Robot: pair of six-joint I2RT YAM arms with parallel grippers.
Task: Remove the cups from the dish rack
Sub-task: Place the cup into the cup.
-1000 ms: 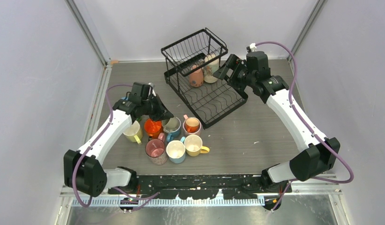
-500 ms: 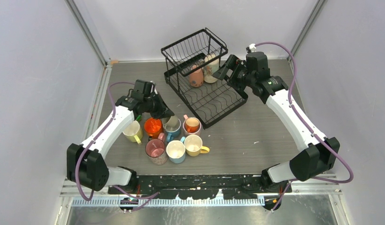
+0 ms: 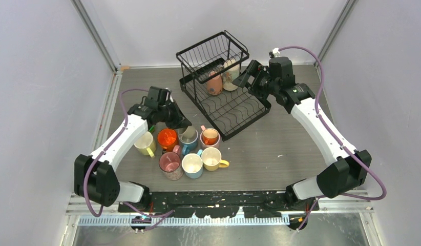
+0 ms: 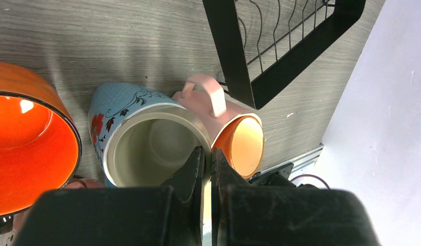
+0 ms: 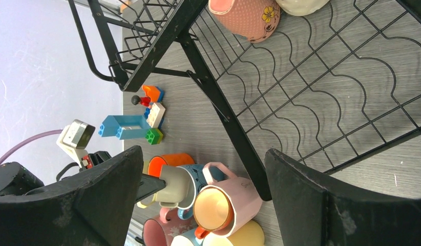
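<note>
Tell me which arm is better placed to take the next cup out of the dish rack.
Right. The right gripper is open beside the pink mug and cream mug in the dish rack. The left gripper is shut on the rim of the grey-beige cup in the blue floral mug among the unloaded cups.

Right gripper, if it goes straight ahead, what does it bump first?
Probably the rack: its black frame bar sits straight ahead of the open right gripper. Depth is hard to judge.
</note>
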